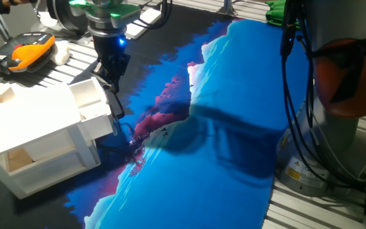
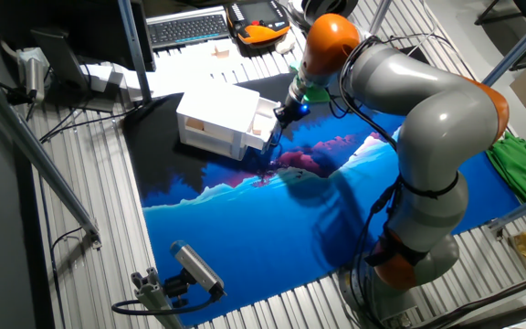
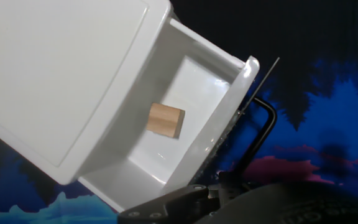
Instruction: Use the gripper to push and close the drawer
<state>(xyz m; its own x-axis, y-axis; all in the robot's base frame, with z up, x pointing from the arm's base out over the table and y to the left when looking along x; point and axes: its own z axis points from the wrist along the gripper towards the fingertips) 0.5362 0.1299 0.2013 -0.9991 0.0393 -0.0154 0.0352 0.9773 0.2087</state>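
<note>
Hand view: drawer (image 3: pixel 185 124) half open; gripper (image 1: pixel 111 75), finger spread unclear, should press squarely on handle (image 3: pixel 257 134), pushing straight inward

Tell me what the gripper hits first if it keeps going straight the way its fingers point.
Most likely the drawer's front panel or its handle: the gripper hangs just above that edge, fingers pointing down. Depth is unclear; it might slip past onto the mat.

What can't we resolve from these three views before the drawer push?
- Claw open or shut: fingertips dark against the dark cloth in both fixed views, cut off by the bottom edge in the hand view.
- Contact with the drawer handle: not discernible.
- Lower shelf contents: partly hidden in one fixed view, too small in the other.
</note>
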